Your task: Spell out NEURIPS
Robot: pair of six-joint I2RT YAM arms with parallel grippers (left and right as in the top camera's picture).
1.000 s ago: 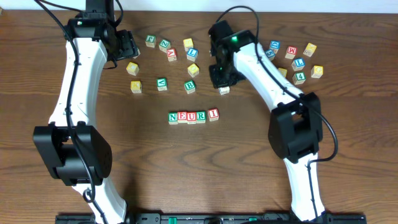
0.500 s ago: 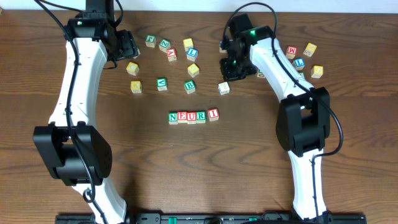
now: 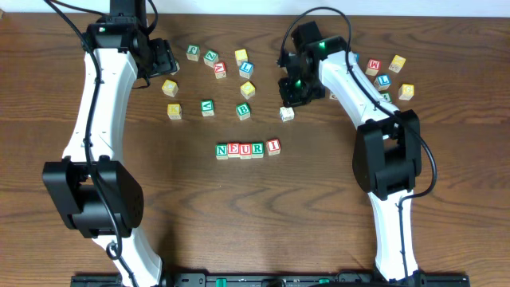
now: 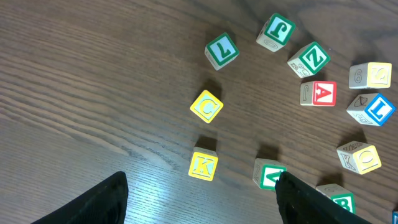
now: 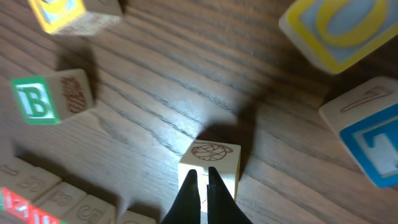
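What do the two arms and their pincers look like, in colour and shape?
The left arm and the right arm both have smooth white links joined by bulky black joints, with thin black cables along them. A small green light glows on the right arm. The left pincer and the right pincer have dark, tapering fingers.
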